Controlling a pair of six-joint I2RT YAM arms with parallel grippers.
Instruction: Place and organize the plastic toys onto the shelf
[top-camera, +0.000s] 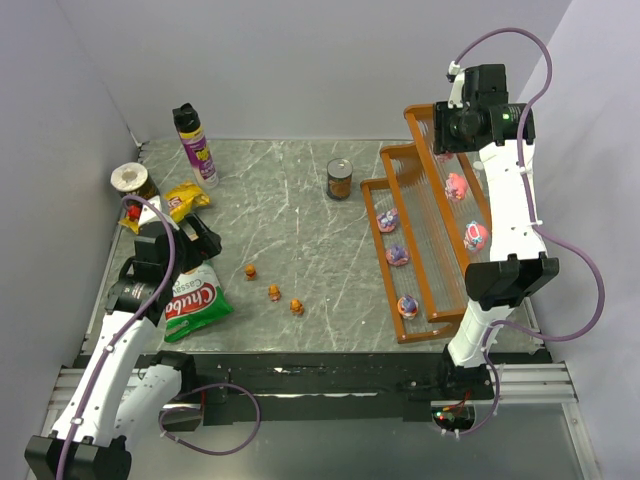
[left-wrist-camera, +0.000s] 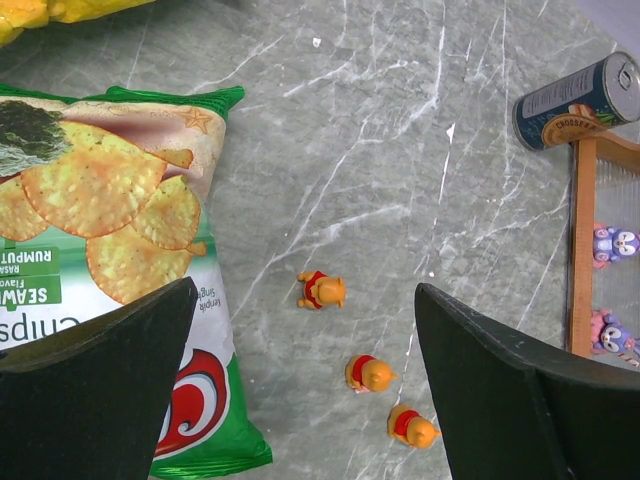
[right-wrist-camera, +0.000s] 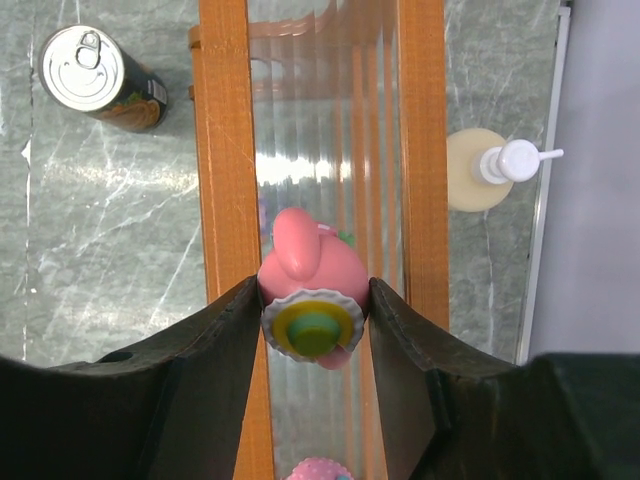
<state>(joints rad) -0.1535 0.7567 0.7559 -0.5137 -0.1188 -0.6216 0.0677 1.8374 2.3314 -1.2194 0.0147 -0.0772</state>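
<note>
Only the right wrist view shows the right claw (right-wrist-camera: 315, 290) gripping one pink toy (right-wrist-camera: 305, 255) on the shelf (right-wrist-camera: 222, 150). Overhead, five other toys (top-camera: 397, 255) sit shelved. Three orange toys (left-wrist-camera: 322, 290) lie on the table (left-wrist-camera: 380, 130) near the wide-open, empty left claw (left-wrist-camera: 305, 288).

green chip bag (left-wrist-camera: 110, 200), printed "RUMPUT" and "SEAW", cut off at the edge; can (left-wrist-camera: 575, 100) label, lettering unreadable
</note>
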